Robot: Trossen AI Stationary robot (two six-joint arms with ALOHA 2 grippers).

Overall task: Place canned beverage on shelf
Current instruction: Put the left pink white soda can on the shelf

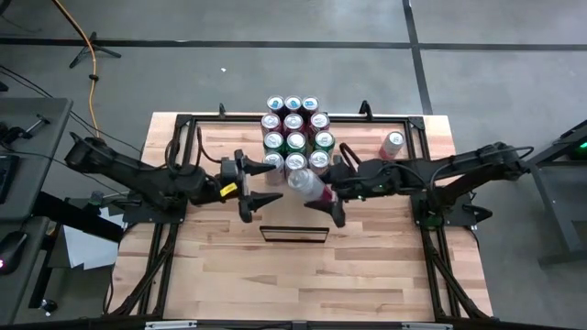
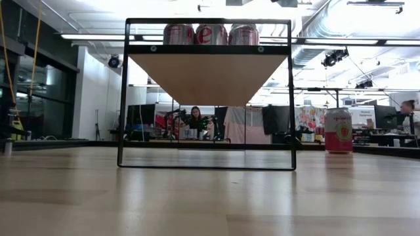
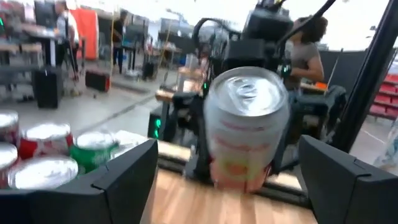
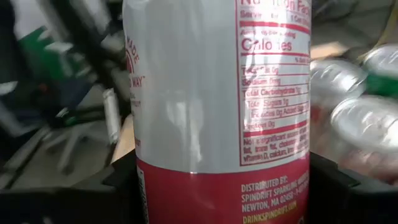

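Observation:
A pink-and-white beverage can (image 1: 305, 182) hangs tilted in my right gripper (image 1: 323, 187), its silver top (image 3: 249, 93) turned toward my left gripper (image 1: 268, 183). My left gripper is open and level, its fingers (image 3: 124, 180) standing either side of the can but short of it. The shelf (image 2: 210, 75) is a pale wood panel raised in a thin dark frame (image 1: 293, 234). Several red, green and silver cans (image 1: 293, 137) stand in rows on it. The held can hangs just before the nearest row. My right gripper pinches the can's body at its lower part (image 4: 186, 186) between its two fingers, one on each side. The fingers (image 4: 339, 183) come roughly level from the table's right and lie across the can. The can is lifted clear, its top leaning toward the table's left.
A further pink can (image 1: 393, 144) stands upright on the tabletop at the far right (image 2: 338, 131). Dark frame rails (image 1: 174, 156) run along the table's edges. People and desks show in the room beyond the table. Bare wood lies in front of the shelf frame (image 1: 293, 275).

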